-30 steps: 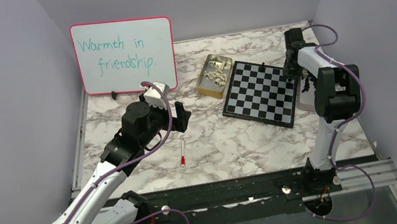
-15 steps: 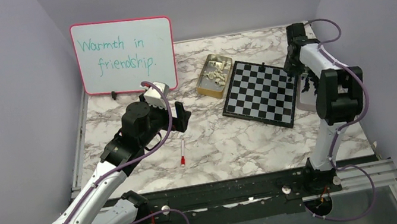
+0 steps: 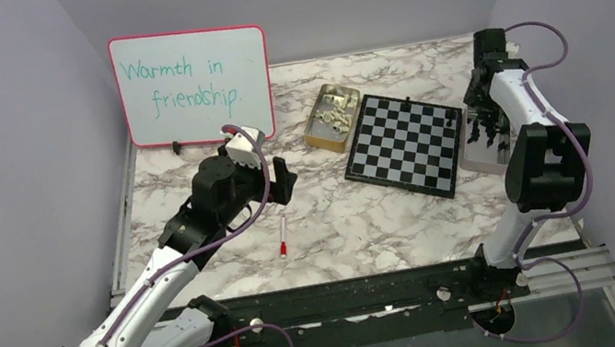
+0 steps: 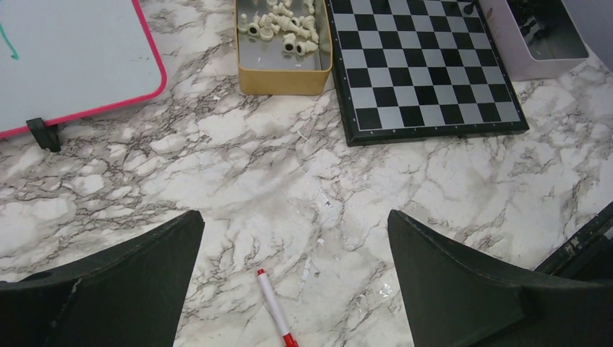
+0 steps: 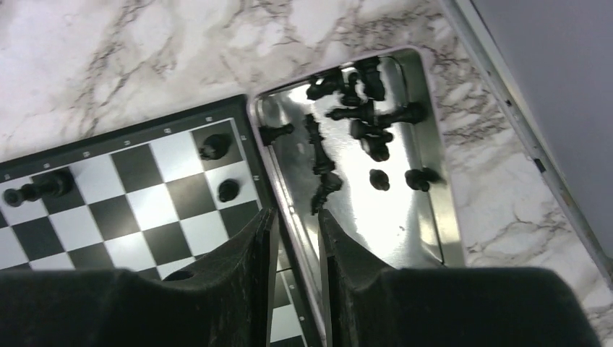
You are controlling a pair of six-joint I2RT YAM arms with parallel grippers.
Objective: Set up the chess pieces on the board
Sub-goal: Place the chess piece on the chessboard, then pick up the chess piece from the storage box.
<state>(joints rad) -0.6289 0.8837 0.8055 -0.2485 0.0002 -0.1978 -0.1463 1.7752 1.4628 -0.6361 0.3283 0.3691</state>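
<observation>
The chessboard (image 3: 404, 144) lies right of centre on the marble table; it also shows in the left wrist view (image 4: 423, 72). In the right wrist view three black pieces (image 5: 215, 147) are on the board's edge squares (image 5: 144, 210). Several more black pieces (image 5: 361, 130) lie in a silver tin (image 5: 405, 231) beside the board. Cream pieces (image 4: 283, 29) lie in a gold tin (image 3: 331, 116). My right gripper (image 5: 295, 213) hangs over the silver tin's left rim, jaws a narrow gap apart and empty. My left gripper (image 4: 296, 224) is wide open and empty above bare table.
A pink-framed whiteboard (image 3: 192, 85) stands at the back left. A white marker with a red cap (image 3: 282, 235) lies on the table under my left gripper. The silver tin (image 3: 478, 146) sits between the board and the right wall.
My right gripper has moved right, from over the board's far right corner to over the silver tin. The left arm has barely moved.
</observation>
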